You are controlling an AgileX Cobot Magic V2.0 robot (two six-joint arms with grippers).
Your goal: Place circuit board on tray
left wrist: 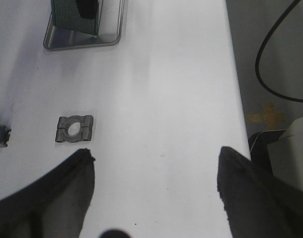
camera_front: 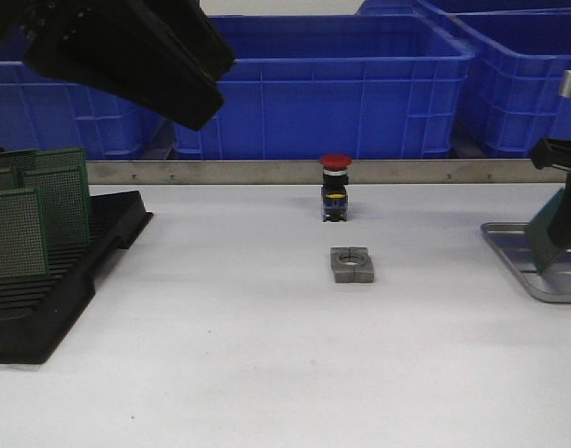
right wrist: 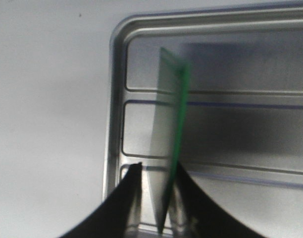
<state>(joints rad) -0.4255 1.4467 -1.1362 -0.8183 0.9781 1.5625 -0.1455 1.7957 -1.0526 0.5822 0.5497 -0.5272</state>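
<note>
letting go of the circuit board (right wrist: pixel 172 134) at its lower edge, the right gripper (right wrist: pixel 159 198) has both dark fingers opening around it over the tray (right wrist: pixel 117 89). in the right wrist view the green board stands on edge, tilted a bit, above the tray's ribbed floor near one rounded corner. can't tell if its far edge touches the metal or just hangs above it.

front view shows the same thing at the far right: the board (camera_front: pixel 551 229) is a green slab rising from the silver tray (camera_front: pixel 519 257), partly hidden by the right gripper.

the left gripper (left wrist: pixel 154 193) hangs high over the white table (left wrist: pixel 166 99), fingers spread wide with nothing between them. in front view it's the big dark shape (camera_front: pixel 127 51) at upper left.

other stuff: a black slotted rack (camera_front: pixel 52 299) on the left with more green boards (camera_front: pixel 29 219) standing in it, a red-capped push button (camera_front: pixel 335 187) mid-table, a small metal clamp block (camera_front: pixel 352 264) just in front of it, and blue bins (camera_front: pixel 332 89) along the back.
</note>
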